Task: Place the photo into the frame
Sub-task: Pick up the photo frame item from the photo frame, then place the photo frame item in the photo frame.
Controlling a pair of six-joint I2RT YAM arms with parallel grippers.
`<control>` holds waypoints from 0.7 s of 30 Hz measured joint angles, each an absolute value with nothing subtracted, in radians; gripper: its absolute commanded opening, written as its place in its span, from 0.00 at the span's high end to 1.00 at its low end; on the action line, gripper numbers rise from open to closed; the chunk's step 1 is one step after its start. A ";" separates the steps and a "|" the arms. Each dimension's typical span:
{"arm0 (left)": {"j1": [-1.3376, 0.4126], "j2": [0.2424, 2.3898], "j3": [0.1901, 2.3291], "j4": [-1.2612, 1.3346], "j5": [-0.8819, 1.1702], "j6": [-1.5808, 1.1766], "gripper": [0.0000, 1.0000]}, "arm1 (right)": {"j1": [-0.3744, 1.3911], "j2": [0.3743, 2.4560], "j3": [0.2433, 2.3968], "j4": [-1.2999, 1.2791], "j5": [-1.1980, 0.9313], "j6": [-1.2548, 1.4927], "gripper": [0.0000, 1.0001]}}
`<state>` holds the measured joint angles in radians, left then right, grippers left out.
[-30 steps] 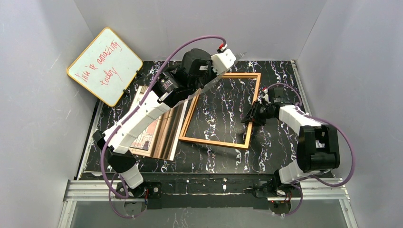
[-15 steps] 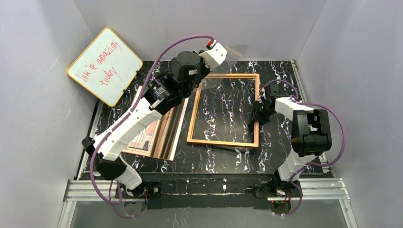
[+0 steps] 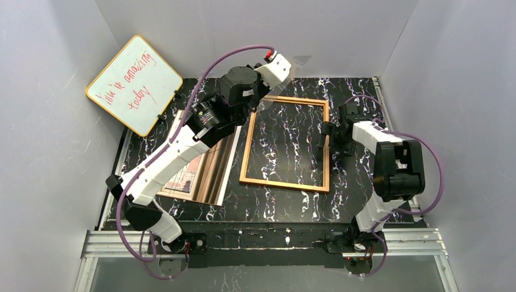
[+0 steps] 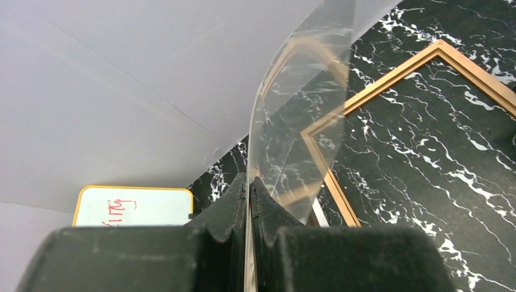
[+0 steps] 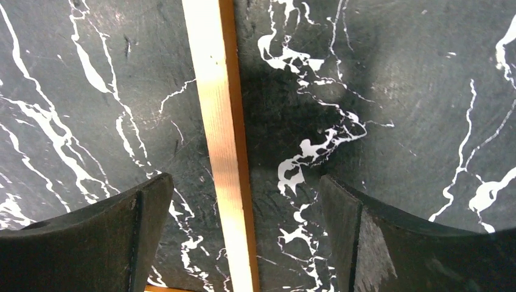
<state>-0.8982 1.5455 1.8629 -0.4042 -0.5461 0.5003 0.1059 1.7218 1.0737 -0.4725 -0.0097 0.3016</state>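
Left end effector [image 4: 249, 185] pinched shut on clear pane [image 4: 298, 121] above frame's [image 3: 283, 185] 11 o'clock corner; right end effector [image 5: 243, 201] wide open, straddling its 3 o'clock rail.

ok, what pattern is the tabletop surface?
The tabletop is black with white marble-like veins; clearest in the right wrist view.

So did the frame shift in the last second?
Yes. The frame has swung squarer: its near-left corner slid right, away from the photo, which stayed put, and its right rail now runs more nearly parallel to the table's right edge.
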 measured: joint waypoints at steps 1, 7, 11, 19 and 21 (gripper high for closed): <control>-0.898 1.546 1.863 -0.396 -0.551 0.507 1.00 | 0.105 1.714 1.074 -0.474 -0.007 0.317 0.01; -0.898 1.571 1.901 -0.313 -0.570 0.593 1.00 | 0.080 1.603 1.121 -0.464 -0.175 0.479 0.01; -0.898 1.590 1.920 -0.216 -0.568 0.657 1.00 | 0.051 1.576 1.185 -0.428 -0.319 0.548 0.01; -0.926 1.420 1.465 0.035 -0.537 0.822 1.00 | 0.039 1.416 1.095 -0.307 -0.472 0.715 0.01; -0.965 1.382 1.333 0.045 -0.528 0.833 1.00 | 0.040 1.387 1.068 -0.259 -0.508 0.762 0.01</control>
<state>-0.9649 1.3815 1.3331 0.0448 -0.5278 0.8333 0.0399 1.3869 1.0676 -0.2588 -0.5079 0.7620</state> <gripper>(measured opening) 0.009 0.985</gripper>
